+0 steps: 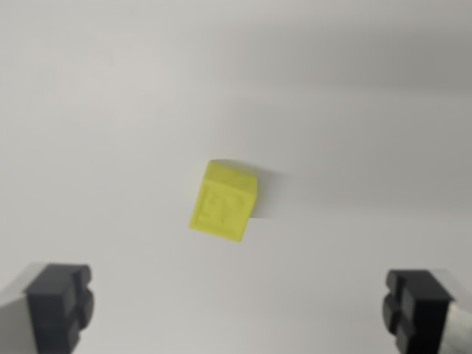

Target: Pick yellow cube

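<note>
A plain white worktop (110, 88) fills the wrist view, bare but for the yellow cube (223, 200) near the middle, skewed to the frame. The gripper (240, 308) hovers with jaws spread wide and empty, likely awaiting descent.

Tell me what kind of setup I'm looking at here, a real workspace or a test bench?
Probably a bare lab test bench. The wrist view shows only a plain white surface, one small yellow cube lying on it alone, and the gripper with its dark fingers spread wide. Nothing else is visible.
</note>
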`<move>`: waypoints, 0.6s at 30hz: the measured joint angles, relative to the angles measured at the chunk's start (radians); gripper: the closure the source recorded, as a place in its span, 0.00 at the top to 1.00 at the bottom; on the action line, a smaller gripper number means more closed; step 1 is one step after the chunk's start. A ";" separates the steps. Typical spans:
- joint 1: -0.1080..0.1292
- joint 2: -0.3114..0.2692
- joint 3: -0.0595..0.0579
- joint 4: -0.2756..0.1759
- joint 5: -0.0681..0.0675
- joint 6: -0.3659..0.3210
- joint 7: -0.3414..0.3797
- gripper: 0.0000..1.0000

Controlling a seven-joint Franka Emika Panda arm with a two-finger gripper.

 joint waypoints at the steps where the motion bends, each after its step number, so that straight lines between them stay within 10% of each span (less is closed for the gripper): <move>1: 0.000 0.000 0.000 0.000 0.000 0.000 0.000 1.00; 18: 0.009 -0.004 0.000 -0.085 -0.001 0.090 0.048 1.00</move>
